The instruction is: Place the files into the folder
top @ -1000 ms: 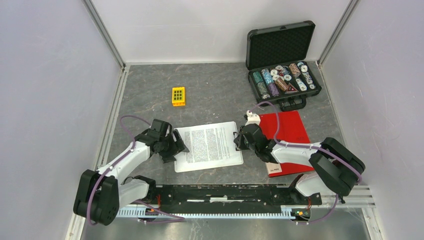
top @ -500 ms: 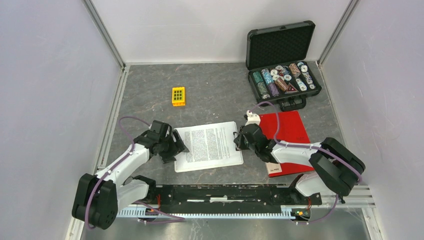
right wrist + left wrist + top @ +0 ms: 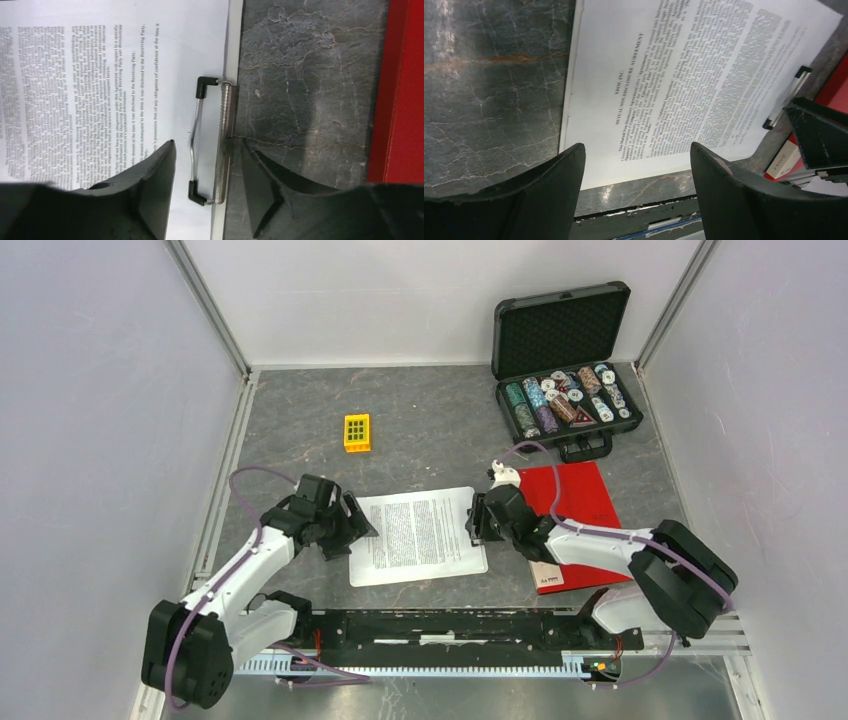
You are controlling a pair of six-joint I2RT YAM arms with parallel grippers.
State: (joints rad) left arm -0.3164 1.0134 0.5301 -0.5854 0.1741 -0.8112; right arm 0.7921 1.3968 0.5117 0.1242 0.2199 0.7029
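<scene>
The files (image 3: 415, 533) are white sheets of dense black text lying on a white clipboard (image 3: 232, 50) at the table's middle. They also show in the left wrist view (image 3: 684, 75) and the right wrist view (image 3: 75, 75). The red folder (image 3: 580, 500) lies closed to their right, its white label (image 3: 546, 578) at the near corner. My left gripper (image 3: 352, 525) is open and empty over the sheets' left edge (image 3: 638, 150). My right gripper (image 3: 472, 525) is open, its fingers either side of the clipboard's metal clip (image 3: 220, 140), and midway between the fingertips is the clip's wire (image 3: 208, 145).
An open black case of poker chips (image 3: 565, 390) stands at the back right. A small yellow block (image 3: 357, 432) lies at the back left. Side walls close in the table, and the arms' base rail (image 3: 450, 630) runs along the near edge.
My left gripper has shifted slightly away from the near edge along the sheets' left side. My right gripper has edged a little up over the clip. The sheets and folder stay put.
</scene>
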